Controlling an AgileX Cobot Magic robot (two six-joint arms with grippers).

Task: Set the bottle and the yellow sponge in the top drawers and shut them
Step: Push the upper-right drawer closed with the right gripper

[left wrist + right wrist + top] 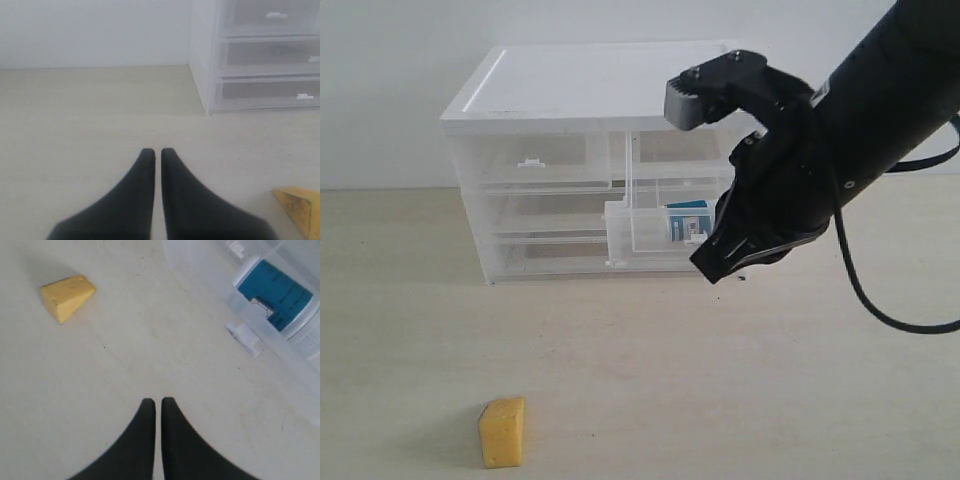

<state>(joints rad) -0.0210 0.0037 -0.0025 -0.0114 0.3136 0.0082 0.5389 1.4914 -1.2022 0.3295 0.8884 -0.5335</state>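
Already the bottle (pixel 687 217) lies inside the right top drawer (pixel 650 228), which stands pulled out from the front of the cabinet (pixel 590 85). The right claw (pixel 710 268) hangs just in front of that open drawer with its two fingers pressed together and nothing between them. The left claw (pixel 156 152) is also pressed together and empty, low over the table (pixel 720 380) off the cabinet's left front corner. The sponge (pixel 502 432) sits on the table well out in front of the cabinet, and the left top drawer (pixel 535 158) is shut.

The next push looks like the risky part. The cabinet seems light, so a shove on the open drawer may slide the whole cabinet back instead of closing it. A push off to one side could skew the drawer and jam it. Later, the left drawer's small white handle (pixel 530 161) gives little to catch, so fingers may slip off it, or the pull may drag the cabinet forward. The sponge is soft, and a hard pinch could squash it.
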